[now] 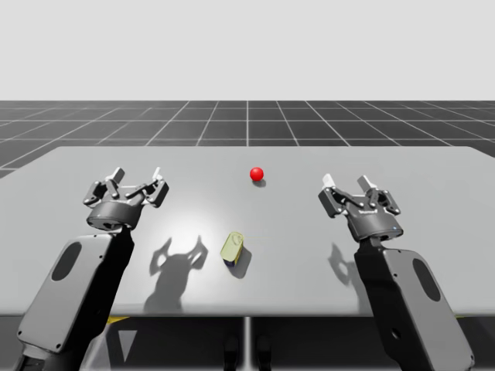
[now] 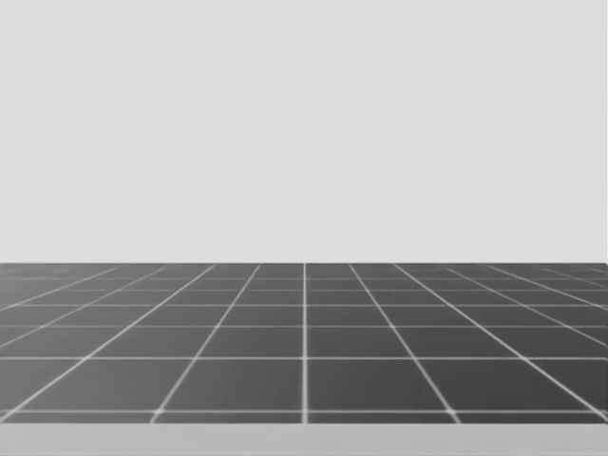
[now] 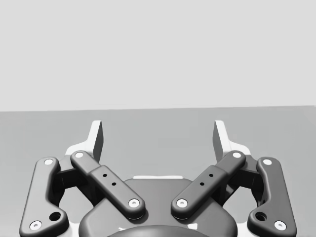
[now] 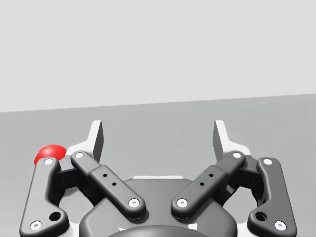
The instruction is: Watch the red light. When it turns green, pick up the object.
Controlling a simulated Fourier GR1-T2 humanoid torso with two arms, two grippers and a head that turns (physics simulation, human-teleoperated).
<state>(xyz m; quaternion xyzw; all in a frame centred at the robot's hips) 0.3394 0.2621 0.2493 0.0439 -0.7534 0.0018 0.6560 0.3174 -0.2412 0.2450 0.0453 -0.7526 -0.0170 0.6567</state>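
A red ball light (image 1: 257,174) rests on the grey table (image 1: 309,247) at the middle back. A pale yellow can (image 1: 232,247) lies on its side near the table's middle, closer to the front. My left gripper (image 1: 137,176) hovers open over the left part of the table, well left of the can. Over the right part my right gripper (image 1: 346,182) also stands open. In the left wrist view the left gripper (image 3: 158,138) has nothing between its fingers. In the right wrist view the right gripper (image 4: 158,138) is empty too, with the red light (image 4: 49,153) off to its side.
Dark tiled floor (image 2: 304,342) stretches behind the table, whose far edge (image 2: 304,437) shows in the head view. Both arms cast shadows on the table on either side of the can.
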